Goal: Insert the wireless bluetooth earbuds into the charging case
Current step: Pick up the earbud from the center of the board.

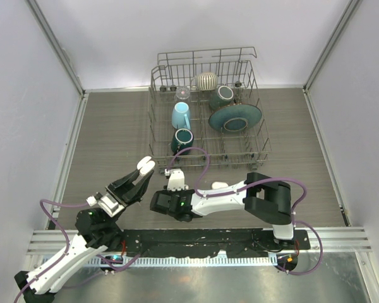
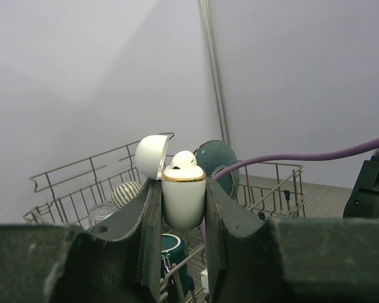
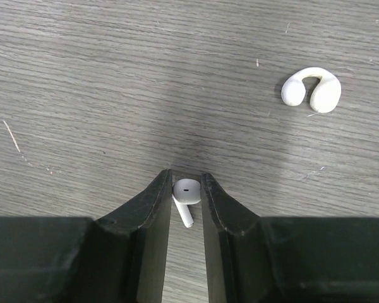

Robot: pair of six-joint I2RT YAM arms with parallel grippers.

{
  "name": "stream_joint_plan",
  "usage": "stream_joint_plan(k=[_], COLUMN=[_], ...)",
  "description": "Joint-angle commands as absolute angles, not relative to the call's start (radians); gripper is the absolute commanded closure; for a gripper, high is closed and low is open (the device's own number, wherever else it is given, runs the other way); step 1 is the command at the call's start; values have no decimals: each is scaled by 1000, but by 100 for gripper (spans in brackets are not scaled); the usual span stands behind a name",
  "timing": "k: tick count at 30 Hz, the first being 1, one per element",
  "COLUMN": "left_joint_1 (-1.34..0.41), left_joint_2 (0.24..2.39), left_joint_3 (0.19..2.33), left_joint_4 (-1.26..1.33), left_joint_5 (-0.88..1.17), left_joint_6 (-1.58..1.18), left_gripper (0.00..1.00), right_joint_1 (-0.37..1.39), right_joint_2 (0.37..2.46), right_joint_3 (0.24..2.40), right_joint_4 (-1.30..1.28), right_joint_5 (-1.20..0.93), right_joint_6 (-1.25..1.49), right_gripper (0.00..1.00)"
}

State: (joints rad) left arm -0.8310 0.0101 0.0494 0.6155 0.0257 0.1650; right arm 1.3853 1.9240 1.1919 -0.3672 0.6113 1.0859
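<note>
My left gripper [image 2: 183, 192] is shut on the white charging case [image 2: 184, 201], which has a gold rim. It holds the case upright in the air with the lid [image 2: 151, 156] swung open to the left. One white earbud [image 2: 182, 160] sits in the case, its head poking above the rim. In the top view the left gripper [image 1: 138, 182] holds the case [image 1: 145, 166] above the table, left of my right gripper [image 1: 175, 180]. My right gripper [image 3: 186, 184] is part open around the head of the second white earbud [image 3: 187, 192], low over the table, with the stem pointing back between the fingers.
A white C-shaped clip [image 3: 311, 89] lies on the wood table to the right of my right gripper; it also shows in the top view [image 1: 219, 185]. A wire dish rack [image 1: 259, 148] with mugs, a bowl and a glass stands behind both grippers.
</note>
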Motion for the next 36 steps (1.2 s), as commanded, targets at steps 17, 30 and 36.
stream_joint_plan(k=[17, 30, 36], left_joint_1=[-830, -831, -831], left_joint_2=[-38, -35, -35], left_joint_3=[23, 29, 31], left_joint_4=[646, 637, 632], left_joint_5=[8, 9, 9], left_joint_6=[167, 175, 176], left_gripper=[100, 100, 100], right_joint_1=[1391, 1393, 1394], right_joint_2=[1927, 1931, 1931], right_joint_3=[1157, 1155, 1152], right_joint_4=[-443, -454, -457], right_joint_5=[574, 554, 551], right_joint_6=[1043, 1019, 1022], right_gripper=[64, 61, 64])
